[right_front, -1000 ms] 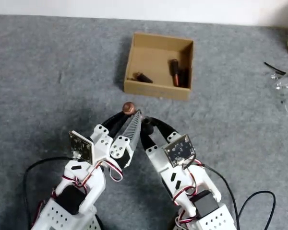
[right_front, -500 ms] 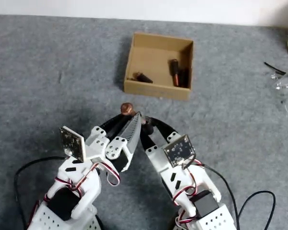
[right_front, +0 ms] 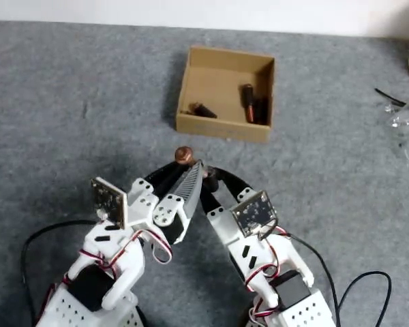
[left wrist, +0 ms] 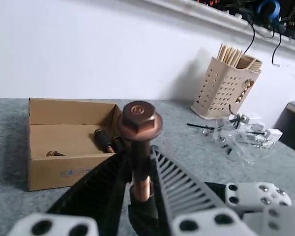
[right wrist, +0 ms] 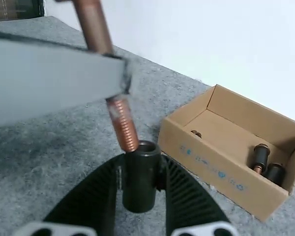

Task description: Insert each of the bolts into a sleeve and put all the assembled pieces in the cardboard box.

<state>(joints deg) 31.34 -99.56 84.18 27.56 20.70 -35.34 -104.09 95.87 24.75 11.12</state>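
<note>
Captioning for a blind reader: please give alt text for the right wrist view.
The right gripper clamps a dark cylindrical sleeve upright, with the tip of a copper threaded bolt at its mouth. Behind, an open cardboard box holds assembled pieces.

This looks like a hobby lab or a maker's workbench: a table covered in grey felt stands against a bare white wall. At its far side are a slotted pot of wooden sticks, clear bags of small parts, and a tangle of cables on the ledge above.

Glossy coppery metal bolt, matt dark sleeve — perhaps plastic, matt cardboard box
</note>
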